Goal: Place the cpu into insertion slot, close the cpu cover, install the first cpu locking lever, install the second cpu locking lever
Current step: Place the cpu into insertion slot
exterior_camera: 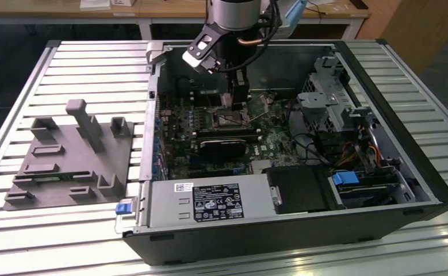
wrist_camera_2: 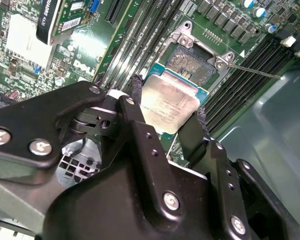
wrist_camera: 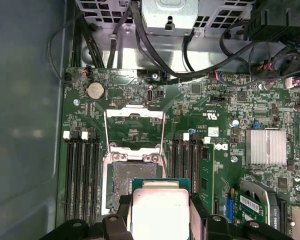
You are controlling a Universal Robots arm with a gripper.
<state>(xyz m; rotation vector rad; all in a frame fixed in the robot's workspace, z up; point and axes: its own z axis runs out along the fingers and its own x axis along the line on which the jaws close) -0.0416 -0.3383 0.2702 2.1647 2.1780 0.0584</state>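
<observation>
Your gripper (wrist_camera_2: 167, 100) is clamped on the cpu (wrist_camera_2: 171, 107), one finger pad on each of two opposite edges, metal lid up toward the wrist. That way the chip hangs flat with its underside free to go down. The cpu is just off the insertion slot (wrist_camera_2: 191, 61), which lies a little ahead of the fingertips and below them. Part of the dark recess shows bare, so I judge the chip not seated yet. In the first wrist view the cpu cover (wrist_camera: 135, 114) is swung open on the far side of the slot from the gripper, leaving the socket clear. A thin locking lever (wrist_camera_2: 255, 71) sticks out sideways past the slot, released. Long black memory slots (wrist_camera: 80, 170) run along both flanks of the socket, close beside the fingers (wrist_camera_2: 136, 92); tight clearance there, I'd say. Further out are a finned heatsink (wrist_camera: 262, 146), a coin battery (wrist_camera: 95, 90) and black cables (wrist_camera: 155, 45) beyond the board edge. In the exterior view the arm reaches down inside the open computer case (exterior_camera: 285, 236), with a grey fixture tray (exterior_camera: 70, 155) well away outside it
</observation>
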